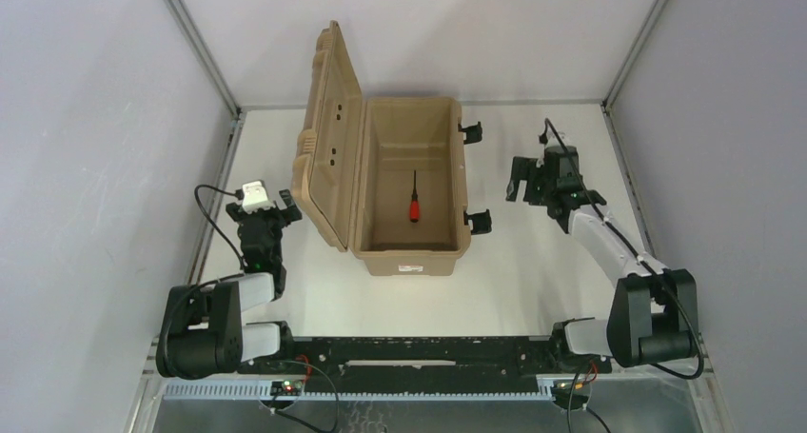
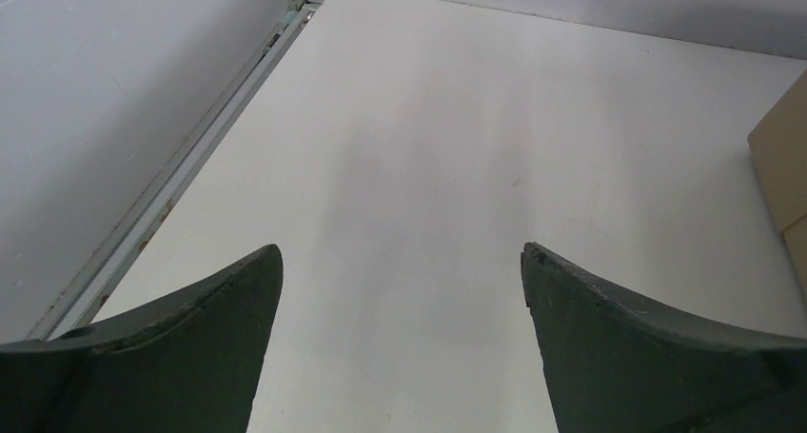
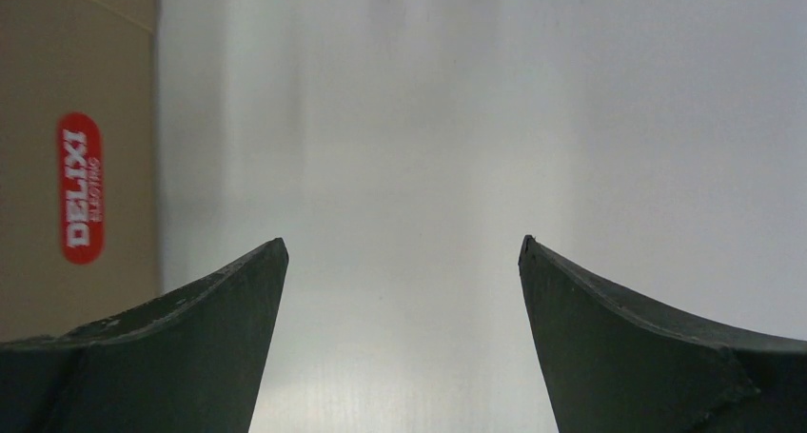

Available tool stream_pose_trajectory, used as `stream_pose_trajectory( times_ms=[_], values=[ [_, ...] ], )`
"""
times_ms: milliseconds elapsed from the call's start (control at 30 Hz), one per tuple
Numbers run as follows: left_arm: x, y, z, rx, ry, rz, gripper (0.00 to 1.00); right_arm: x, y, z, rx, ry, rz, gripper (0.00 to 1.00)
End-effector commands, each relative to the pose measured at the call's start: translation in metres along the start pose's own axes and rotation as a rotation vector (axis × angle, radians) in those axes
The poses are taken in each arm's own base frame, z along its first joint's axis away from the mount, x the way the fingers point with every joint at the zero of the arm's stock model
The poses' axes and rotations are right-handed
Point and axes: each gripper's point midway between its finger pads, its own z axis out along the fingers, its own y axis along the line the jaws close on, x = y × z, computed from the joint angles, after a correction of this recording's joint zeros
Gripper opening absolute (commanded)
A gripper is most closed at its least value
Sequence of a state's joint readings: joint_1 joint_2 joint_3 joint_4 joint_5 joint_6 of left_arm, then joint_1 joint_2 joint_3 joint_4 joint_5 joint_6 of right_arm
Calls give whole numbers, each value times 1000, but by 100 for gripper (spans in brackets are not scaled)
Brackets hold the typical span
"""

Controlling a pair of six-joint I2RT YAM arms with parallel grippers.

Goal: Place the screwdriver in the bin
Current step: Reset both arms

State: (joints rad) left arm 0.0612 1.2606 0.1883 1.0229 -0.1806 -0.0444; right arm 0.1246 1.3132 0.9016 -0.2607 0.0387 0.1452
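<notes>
The tan bin [image 1: 411, 258] stands in the middle of the table with its ribbed lid [image 1: 328, 133] swung up and open on the left side. The screwdriver [image 1: 414, 205], red handle and thin dark shaft, lies on the bin's floor. My right gripper [image 1: 521, 178] hovers to the right of the bin, open and empty; its wrist view shows the bin's tan wall [image 3: 76, 90] with a red label [image 3: 79, 187] at the left. My left gripper [image 1: 284, 207] sits left of the lid, open and empty, with a corner of the bin [image 2: 785, 181] at its view's right edge.
Two black latches [image 1: 470, 131] [image 1: 479, 222] hang off the bin's right wall. Metal rails [image 1: 214, 214] run along the table's left and right edges, with grey walls beyond. Both arm bases sit at the near edge.
</notes>
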Motion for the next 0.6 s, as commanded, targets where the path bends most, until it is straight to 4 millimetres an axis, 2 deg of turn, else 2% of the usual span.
stream_pose_trajectory(
  times_ms=[0,100,200,567],
  values=[
    [-11,1,2,-1,-39,7,100,-25,6,6,-57,-193,-30,100],
    [-11,0,2,-2,-37,7,100,-19,4,14,-60,-211,-26,100],
    [-10,1,2,-2,-36,7,100,-20,6,17,-66,-225,-11,100],
    [-11,1,2,-3,-37,8,100,-22,5,7,-69,-254,-20,100]
  ],
)
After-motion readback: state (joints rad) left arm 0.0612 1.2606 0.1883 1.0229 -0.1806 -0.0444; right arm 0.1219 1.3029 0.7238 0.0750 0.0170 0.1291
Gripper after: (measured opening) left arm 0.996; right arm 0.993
